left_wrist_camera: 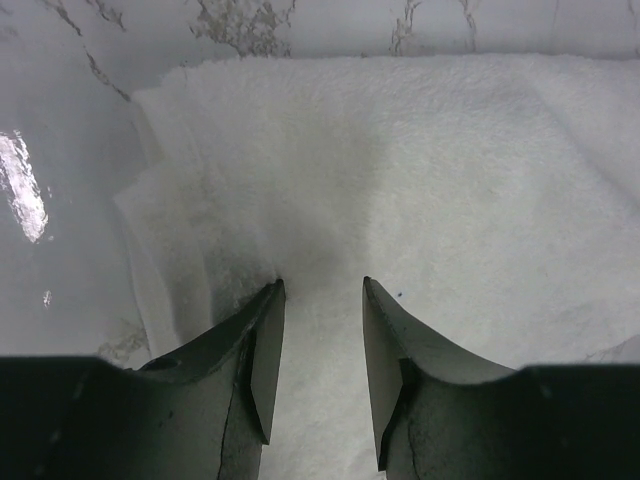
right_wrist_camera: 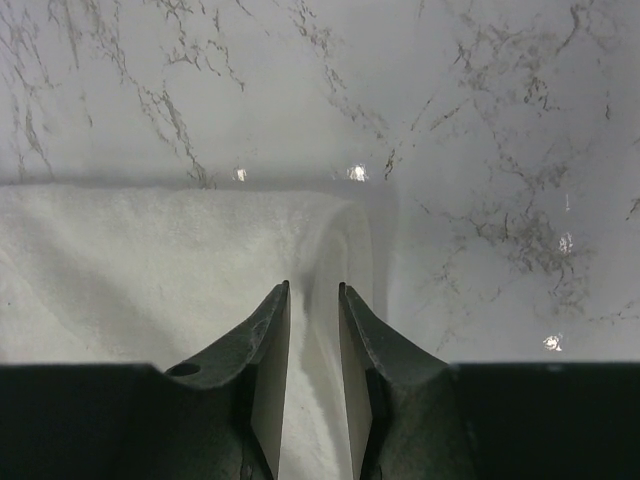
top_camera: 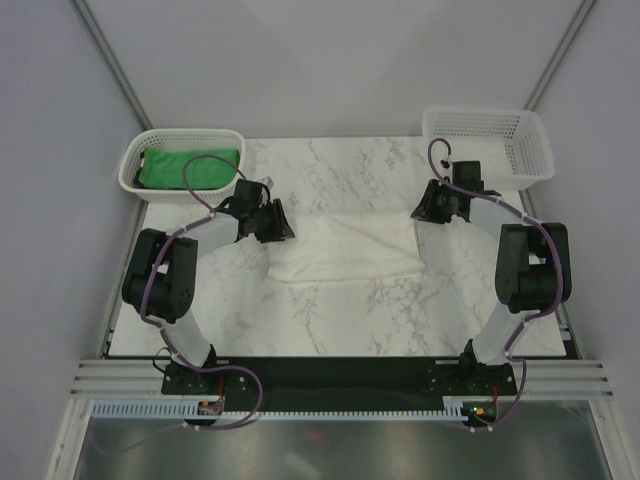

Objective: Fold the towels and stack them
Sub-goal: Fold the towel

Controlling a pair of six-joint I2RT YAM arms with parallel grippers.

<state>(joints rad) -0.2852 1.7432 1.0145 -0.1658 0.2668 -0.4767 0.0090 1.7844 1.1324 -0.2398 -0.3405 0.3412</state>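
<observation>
Left claw [left_wrist_camera: 322,282] part-open over white towel [top_camera: 345,250]; right claw [right_wrist_camera: 313,286] narrow at its edge, grip unclear. Both should pinch all layers, lift evenly.

A white mesh basket [top_camera: 135,172] stood at the marble table's [top_camera: 350,320] far left corner, and another basket [top_camera: 530,152] stood far right, well apart.

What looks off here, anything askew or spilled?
Nothing is spilled or damaged. Only the white towel is a bit untidy: at its left end the folded layers are offset and their edges don't line up.
</observation>
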